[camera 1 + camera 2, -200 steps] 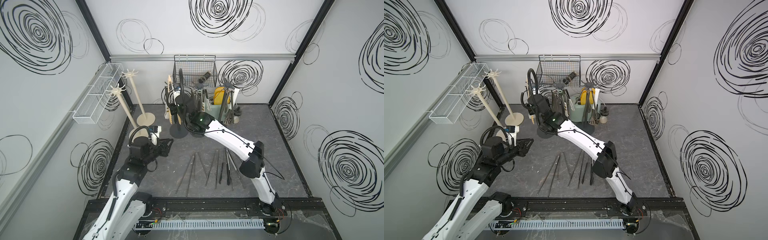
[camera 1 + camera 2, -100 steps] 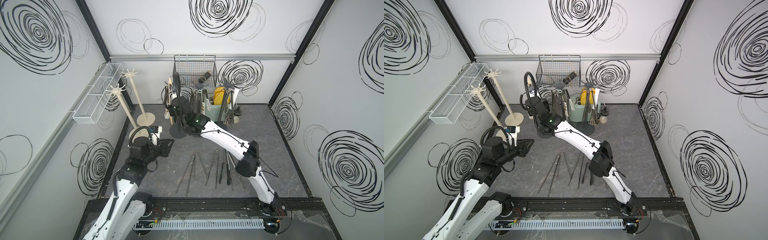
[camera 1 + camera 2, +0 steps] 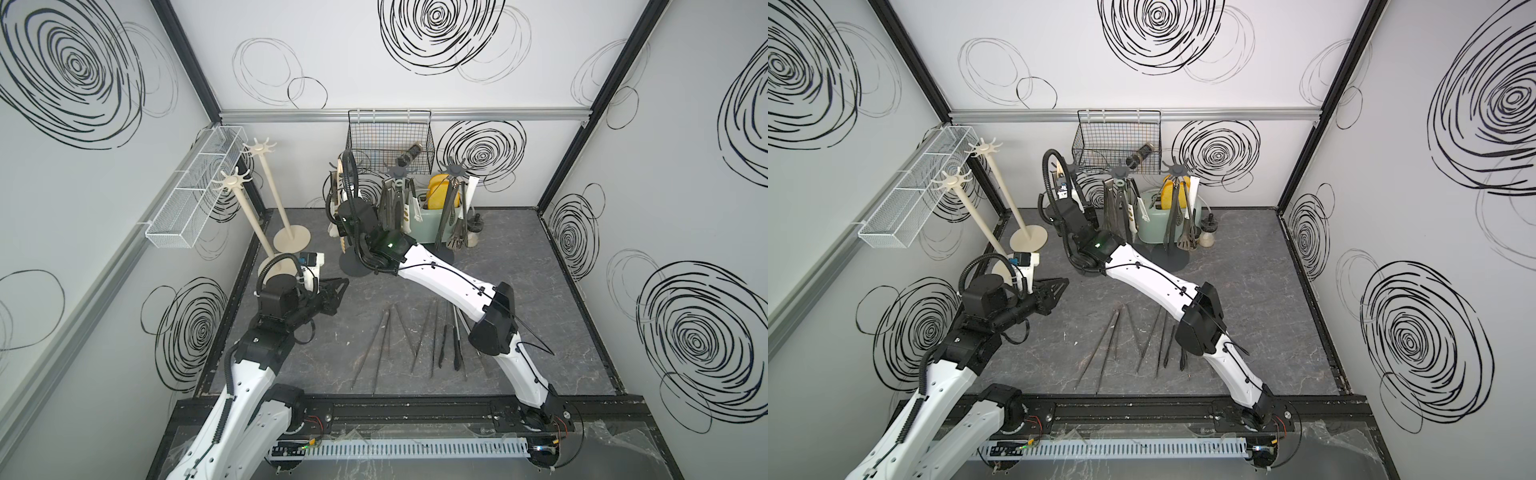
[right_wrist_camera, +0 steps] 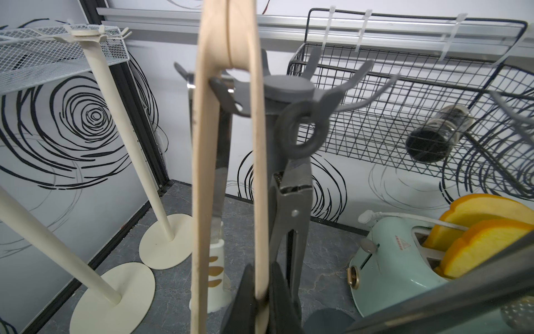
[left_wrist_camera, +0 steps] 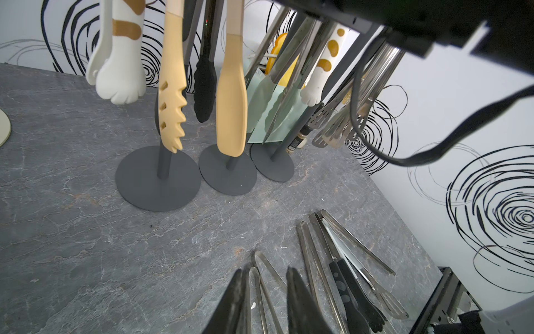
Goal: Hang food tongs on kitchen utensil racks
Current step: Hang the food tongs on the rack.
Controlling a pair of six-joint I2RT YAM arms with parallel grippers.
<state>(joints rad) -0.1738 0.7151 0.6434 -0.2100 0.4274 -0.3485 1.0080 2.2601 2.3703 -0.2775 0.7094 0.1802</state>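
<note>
Wooden tongs [image 4: 259,173]: being pinched by one pale, flat arm in the right gripper [image 4: 261,295], clamped tight on it. Straddling a hook arm of the nearest dark grey rack [image 4: 289,86], with the bowed joined end sitting just above that hook; not showing whether touching it. Ending beside the rack's pole in two tan heads, one toothed and slotted [image 5: 172,101], one smooth and spoon-shaped [image 5: 231,110].

Hanging from the same star-shaped top: ring-topped tongs [image 4: 293,202] of brushed steel, looped over another hook, and cream paw-shaped tongs [image 5: 121,72] with brown patches.

Crowding in behind the rack: black wire basket [image 4: 361,124] on the back wall, carrying a dark-lidded glass jar [image 4: 436,136] on its side, and a glossy mint toaster [image 4: 390,269] holding orange-crusted bread slices [image 4: 485,240]. Standing near the rack, towards the side wall: two cream racks [image 4: 124,130] with round flat bases.

Hovering in front of the rack, over the grey marbled counter [image 5: 86,231]: left gripper [image 5: 264,303], with jaws parted narrowly and holding nothing. Lying on the counter below it, apart from the rack's base: slim steel tongs [image 5: 323,234], some black-tipped.
</note>
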